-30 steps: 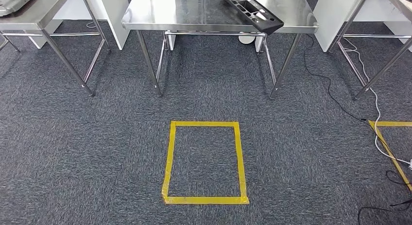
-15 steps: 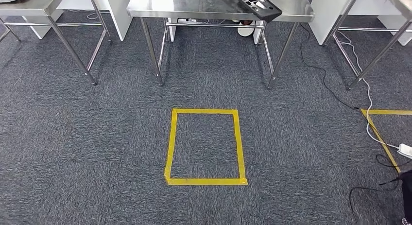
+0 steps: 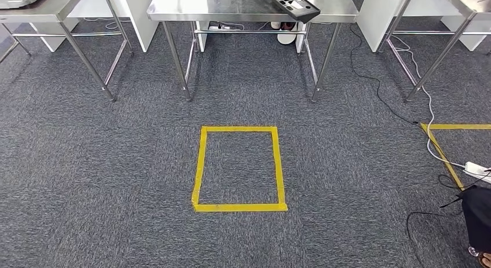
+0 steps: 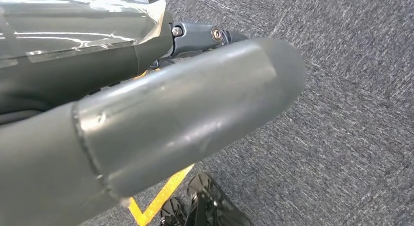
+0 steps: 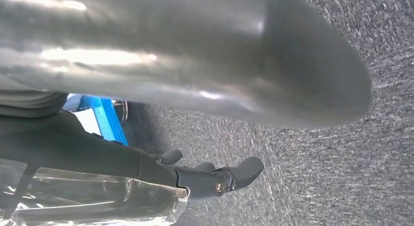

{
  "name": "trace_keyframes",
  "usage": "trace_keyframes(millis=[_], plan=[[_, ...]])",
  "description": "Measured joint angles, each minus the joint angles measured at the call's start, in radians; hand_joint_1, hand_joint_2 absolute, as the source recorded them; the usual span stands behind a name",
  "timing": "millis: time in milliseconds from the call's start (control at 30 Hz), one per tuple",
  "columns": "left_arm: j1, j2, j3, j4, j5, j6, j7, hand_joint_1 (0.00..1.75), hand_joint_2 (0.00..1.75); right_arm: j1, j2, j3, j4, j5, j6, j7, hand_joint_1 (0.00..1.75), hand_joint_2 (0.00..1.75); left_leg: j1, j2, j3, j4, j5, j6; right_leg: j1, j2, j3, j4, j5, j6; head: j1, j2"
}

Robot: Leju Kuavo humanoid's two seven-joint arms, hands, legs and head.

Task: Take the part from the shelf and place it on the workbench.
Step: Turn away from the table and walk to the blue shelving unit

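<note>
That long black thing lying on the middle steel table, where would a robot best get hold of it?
Probably at the near end of the black moulded part, coming from the front, the robot's side. That end juts past the front edge of the steel table, leaving room underneath for a grip, while the rest seems to lie flat on the top. Its far end is cut off by the picture.

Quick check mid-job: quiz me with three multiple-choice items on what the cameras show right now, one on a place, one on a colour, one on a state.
1. Where does the black tray lie?
A. on the carpet
B. on the middle steel table, at its front right edge
C. inside the tape rectangle

2. What colour is the tape rectangle?
A. yellow
B. red
C. white

3. What lies inside that rectangle?
A. a box
B. a cable
C. bare carpet

Key: 1 B, its end juts past the table's front edge. 2 A, the strips are plainly yellow. 3 C, grey carpet alone shows within.
</note>
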Motion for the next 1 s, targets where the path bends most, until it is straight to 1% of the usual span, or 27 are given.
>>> trace_keyframes(millis=[33, 67, 100, 167, 200, 233, 267, 300, 333, 367, 400, 433, 467, 500, 533, 567, 600, 667, 700, 733, 767, 833, 867, 900, 933, 967, 1000], plan=[[-0.001, 0.001, 0.0, 0.0, 0.0, 0.0, 0.0, 0.0, 0.0, 0.0, 0.001, 0.0, 0.0, 0.0, 0.0, -0.001, 0.0, 0.0, -0.004, 0.0, 0.035, -0.054, 0.003, 0.008, 0.001, 0.0, -0.004, 0.003, 0.002, 0.003, 0.0, 0.0], [-0.001, 0.001, 0.0, 0.0, 0.0, 0.0, 0.0, 0.0, 0.0, -0.002, 0.002, -0.001, 0.0, 0.0, 0.0, -0.001, 0.0, 0.0, -0.007, 0.0, 0.051, -0.084, 0.0, 0.015, 0.002, -0.001, -0.006, 0.004, 0.004, 0.007, 0.0, 0.0], [-0.002, 0.002, 0.0, 0.0, 0.0, 0.0, -0.001, 0.0, 0.0, -0.003, 0.003, -0.001, 0.0, 0.0, 0.0, -0.001, 0.0, 0.0, -0.01, 0.002, 0.054, -0.094, -0.002, 0.017, 0.001, -0.001, -0.011, 0.004, 0.007, 0.012, 0.0, 0.0], [-0.002, 0.001, 0.0, 0.0, 0.0, 0.0, -0.001, 0.0, 0.0, -0.006, 0.003, -0.002, 0.0, 0.0, 0.0, -0.001, 0.0, 0.0, -0.011, 0.003, 0.051, -0.108, 0.008, 0.026, 0.002, -0.002, -0.015, 0.007, 0.007, 0.021, 0.0, 0.0], [-0.002, 0.0, 0.0, 0.0, 0.001, 0.0, -0.001, 0.0, 0.0, -0.006, 0.004, -0.002, 0.0, 0.0, 0.0, -0.001, 0.0, 0.0, -0.009, 0.005, 0.05, -0.116, 0.015, 0.032, 0.002, 0.0, -0.027, 0.024, -0.003, 0.025, 0.0, 0.0], [-0.003, -0.001, 0.0, 0.0, 0.001, 0.0, -0.001, 0.0, 0.0, -0.006, 0.004, -0.002, 0.0, 0.0, 0.0, -0.001, 0.0, 0.0, -0.006, 0.006, 0.048, -0.124, 0.023, 0.037, 0.001, 0.002, -0.047, 0.061, -0.024, 0.026, 0.002, 0.0], [-0.003, -0.002, 0.0, 0.0, 0.001, 0.0, -0.001, 0.0, 0.0, -0.005, 0.003, -0.002, 0.0, 0.0, 0.0, -0.001, 0.0, 0.0, -0.005, 0.007, 0.044, -0.128, 0.028, 0.04, -0.004, 0.004, -0.077, 0.118, -0.053, 0.026, 0.002, 0.0], [-0.003, -0.002, 0.0, 0.0, 0.001, 0.0, -0.001, 0.0, 0.0, -0.005, 0.003, -0.003, 0.0, 0.0, 0.0, -0.001, 0.0, 0.0, -0.004, 0.008, 0.039, -0.129, 0.032, 0.041, -0.009, 0.007, -0.114, 0.192, -0.084, 0.028, 0.004, 0.0], [-0.003, -0.003, 0.0, 0.0, 0.001, 0.0, -0.001, 0.0, 0.0, -0.003, 0.002, -0.003, 0.0, 0.0, 0.0, -0.001, 0.0, 0.0, -0.004, 0.008, 0.034, -0.128, 0.035, 0.04, -0.014, 0.008, -0.146, 0.257, -0.106, 0.033, 0.004, 0.0], [-0.002, -0.004, 0.0, 0.0, 0.001, 0.0, -0.001, 0.0, 0.0, -0.001, 0.001, -0.003, 0.0, -0.001, 0.0, -0.001, 0.0, 0.0, -0.002, 0.008, 0.03, -0.128, 0.038, 0.037, -0.02, 0.008, -0.163, 0.294, -0.114, 0.042, 0.005, 0.0], [-0.002, -0.005, 0.0, 0.0, 0.0, -0.001, -0.001, 0.0, 0.0, 0.0, 0.001, -0.003, 0.0, -0.002, 0.0, -0.001, 0.0, 0.0, 0.0, 0.008, 0.027, -0.127, 0.04, 0.034, -0.027, 0.008, -0.161, 0.292, -0.104, 0.055, 0.005, 0.0], [-0.002, -0.006, 0.0, 0.0, 0.0, -0.002, -0.001, 0.0, 0.0, 0.001, 0.001, -0.004, 0.0, -0.004, 0.0, -0.001, 0.0, 0.0, 0.003, 0.009, 0.025, -0.124, 0.041, 0.03, -0.034, 0.007, -0.138, 0.245, -0.078, 0.07, 0.005, 0.0], [-0.002, -0.006, 0.0, 0.0, -0.001, -0.004, -0.002, 0.0, 0.0, 0.002, 0.0, -0.007, 0.0, -0.011, 0.0, -0.001, 0.0, 0.0, 0.006, 0.01, 0.023, -0.12, 0.042, 0.025, -0.042, 0.002, -0.1, 0.172, -0.046, 0.086, 0.005, 0.0], [-0.002, -0.005, -0.001, 0.0, -0.003, -0.005, -0.002, 0.0, 0.0, 0.0, 0.002, -0.012, 0.0, -0.021, 0.002, -0.003, 0.0, 0.0, 0.007, 0.011, 0.021, -0.114, 0.041, 0.018, -0.047, -0.006, -0.069, 0.103, -0.02, 0.096, 0.008, 0.0], [-0.002, -0.004, -0.001, -0.001, -0.004, -0.005, -0.003, 0.0, 0.0, -0.002, 0.003, -0.019, 0.0, -0.034, 0.004, -0.006, 0.0, 0.0, 0.007, 0.013, 0.018, -0.107, 0.039, 0.011, -0.048, -0.009, -0.047, 0.052, -0.001, 0.097, 0.01, 0.0], [-0.002, -0.003, -0.002, -0.001, -0.005, -0.006, -0.004, 0.0, 0.0, -0.004, 0.004, -0.027, 0.0, -0.046, 0.006, -0.01, 0.0, 0.0, 0.004, 0.014, 0.016, -0.103, 0.038, 0.003, -0.047, -0.011, -0.039, 0.027, 0.008, 0.09, 0.01, 0.0], [-0.002, -0.002, -0.002, -0.001, -0.006, -0.006, -0.005, 0.0, 0.0, -0.004, 0.005, -0.036, 0.0, -0.056, 0.007, -0.015, 0.0, 0.0, 0.003, 0.015, 0.015, -0.102, 0.038, -0.003, -0.043, -0.008, -0.043, 0.024, 0.009, 0.078, 0.01, 0.0], [-0.002, -0.003, -0.003, -0.001, -0.007, -0.006, -0.006, 0.0, 0.0, -0.003, 0.005, -0.049, 0.0, -0.064, 0.008, -0.019, 0.0, 0.0, 0.007, 0.018, 0.014, -0.101, 0.039, -0.014, -0.043, 0.002, -0.048, 0.026, 0.016, 0.055, 0.007, 0.0], [-0.002, -0.003, -0.004, -0.001, -0.007, -0.006, -0.006, 0.0, 0.0, -0.002, 0.005, -0.054, 0.0, -0.066, 0.008, -0.019, 0.0, 0.0, 0.011, 0.017, 0.01, -0.091, 0.028, -0.017, -0.044, 0.005, -0.049, 0.026, 0.021, 0.046, 0.008, 0.0], [-0.002, -0.003, -0.004, -0.001, -0.007, -0.006, -0.006, 0.0, 0.0, -0.002, 0.006, -0.057, 0.0, -0.066, 0.008, -0.019, 0.0, 0.0, 0.014, 0.014, -0.004, -0.061, 0.003, -0.02, -0.044, 0.008, -0.051, 0.026, 0.026, 0.037, 0.007, 0.0], [-0.002, -0.003, -0.004, -0.001, -0.007, -0.006, -0.006, 0.0, 0.0, -0.002, 0.006, -0.061, 0.0, -0.068, 0.008, -0.021, 0.0, 0.0, 0.015, 0.009, -0.027, -0.007, -0.036, -0.021, -0.042, 0.011, -0.055, 0.026, 0.031, 0.029, 0.006, 0.0], [-0.002, -0.003, -0.005, -0.001, -0.007, -0.006, -0.007, 0.0, 0.0, -0.001, 0.007, -0.07, 0.0, -0.075, 0.008, -0.025, 0.0, 0.0, 0.014, 0.003, -0.085, 0.135, -0.114, -0.02, -0.035, 0.019, -0.064, 0.027, 0.039, 0.018, 0.005, 0.0], [-0.001, -0.003, -0.005, -0.001, -0.007, -0.006, -0.007, 0.0, 0.0, 0.001, 0.008, -0.075, 0.0, -0.08, 0.008, -0.028, 0.0, 0.0, 0.013, 0.002, -0.103, 0.185, -0.132, -0.018, -0.031, 0.024, -0.068, 0.027, 0.041, 0.016, 0.005, 0.0], [0.0, -0.003, -0.005, -0.001, -0.007, -0.006, -0.008, 0.0, 0.0, 0.003, 0.008, -0.079, 0.0, -0.083, 0.008, -0.03, 0.0, 0.0, 0.013, 0.001, -0.103, 0.197, -0.128, -0.015, -0.028, 0.03, -0.07, 0.027, 0.042, 0.015, 0.005, 0.0], [0.0, -0.003, -0.005, -0.001, -0.007, -0.006, -0.008, 0.0, 0.0, 0.004, 0.008, -0.083, 0.0, -0.084, 0.008, -0.033, 0.0, 0.0, 0.013, -0.002, -0.083, 0.166, -0.104, -0.01, -0.026, 0.038, -0.07, 0.027, 0.043, 0.016, 0.006, 0.0], [0.001, -0.003, -0.005, -0.001, -0.007, -0.006, -0.009, 0.0, 0.0, 0.004, 0.008, -0.086, 0.0, -0.085, 0.008, -0.034, 0.0, 0.0, 0.013, -0.009, -0.049, 0.108, -0.071, -0.004, -0.025, 0.046, -0.068, 0.027, 0.044, 0.017, 0.005, 0.0], [0.001, -0.002, -0.005, -0.001, -0.007, -0.006, -0.01, 0.0, 0.0, 0.003, 0.01, -0.089, 0.0, -0.086, 0.008, -0.035, 0.0, 0.0, 0.012, -0.03, -0.01, 0.036, -0.041, 0.004, -0.025, 0.054, -0.068, 0.028, 0.044, 0.019, 0.006, 0.0]])
